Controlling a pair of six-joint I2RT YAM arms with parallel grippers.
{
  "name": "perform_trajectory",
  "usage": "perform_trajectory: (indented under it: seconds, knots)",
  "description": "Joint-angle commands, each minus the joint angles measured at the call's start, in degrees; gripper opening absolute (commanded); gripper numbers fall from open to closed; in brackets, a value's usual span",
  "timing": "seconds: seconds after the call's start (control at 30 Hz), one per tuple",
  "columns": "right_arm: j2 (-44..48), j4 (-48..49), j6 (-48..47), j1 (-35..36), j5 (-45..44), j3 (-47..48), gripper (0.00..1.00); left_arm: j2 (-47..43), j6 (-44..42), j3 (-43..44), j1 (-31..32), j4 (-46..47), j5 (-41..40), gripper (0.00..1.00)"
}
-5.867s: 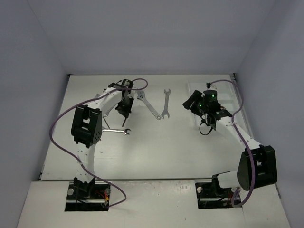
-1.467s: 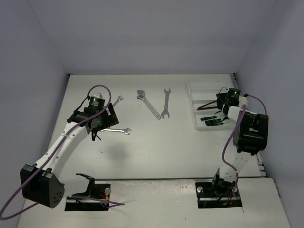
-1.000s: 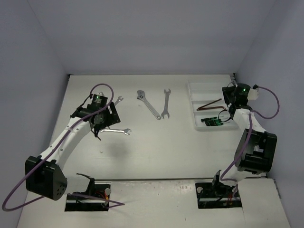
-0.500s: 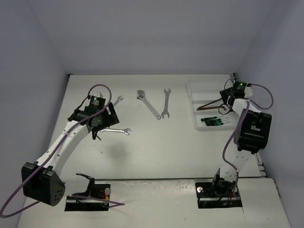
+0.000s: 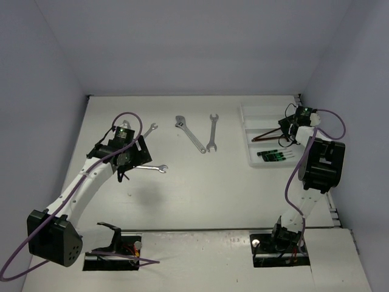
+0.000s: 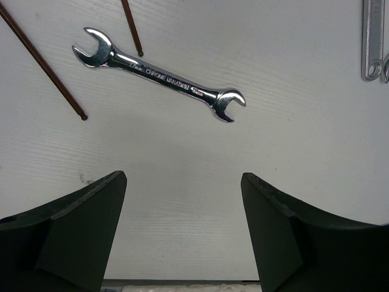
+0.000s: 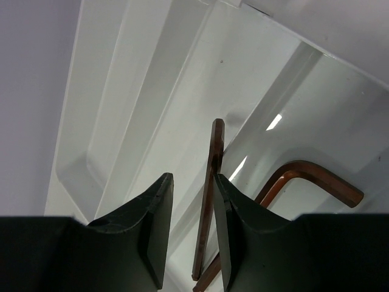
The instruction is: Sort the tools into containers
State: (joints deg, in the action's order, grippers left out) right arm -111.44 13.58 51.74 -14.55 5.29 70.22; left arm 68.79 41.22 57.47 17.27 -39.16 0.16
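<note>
On the white table (image 5: pixel 200 182), just ahead of the left claw (image 6: pixel 182 182), lies a small silver wrench (image 6: pixel 159 74). It is flat and shiny, with an open jaw at each end and lettering stamped along its handle. Two thin brown hex keys (image 6: pixel 42 61) lie on the table beside it, and the tip of one is just beside the wrench handle.

Farther across the table are three more silver tools: a short wrench (image 5: pixel 149 128), an adjustable wrench (image 5: pixel 189 134) and a long open-end wrench (image 5: pixel 212 132). The last two slant toward each other, with their near ends close together.

At the far right stands a white plastic tray (image 5: pixel 261 115) with four long compartments side by side. The second-nearest compartment holds a few brown bent keys (image 5: pixel 267 135). The nearest compartment holds black-and-green screwdrivers (image 5: pixel 271 154).

The left claw is spread wide with nothing between its fingers. The small silver wrench lies beyond the fingertips, apart from both.

The right claw (image 7: pixel 192 179) hangs over the right end of the tray, above the bent keys. Its fingers stand a little apart, leaving a gap wider than a key shaft. One straight shaft (image 7: pixel 208 201) shows through that gap, close to one finger. I cannot tell whether it touches the finger.
</note>
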Motion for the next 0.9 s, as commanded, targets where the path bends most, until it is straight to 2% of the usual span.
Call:
perform_trajectory:
  seconds: [0.0,0.43,0.53,0.63,0.87]
  knots:
    - [1.48,-0.31,-1.12,0.13,-1.86,-0.34,0.29,-1.47,1.23,1.15,-0.39,1.1,-0.16,0.73]
    - [-2.04,-0.46,-1.74,0.13,-0.99,2.03,0.25,-0.24,0.94,1.59,-0.39,1.25,1.42,0.73]
    - [-2.38,-0.49,-1.83,0.13,-0.91,2.55,0.15,-0.32,0.88,1.51,-0.39,1.27,1.33,0.73]
    - [-1.77,-0.4,-1.82,0.13,-1.2,2.8,0.01,-0.33,0.86,1.33,-0.39,1.26,1.24,0.73]
    - [3.26,-0.4,-0.69,0.04,-2.45,1.7,0.0,-0.1,0.71,1.64,-0.39,1.28,1.29,0.73]
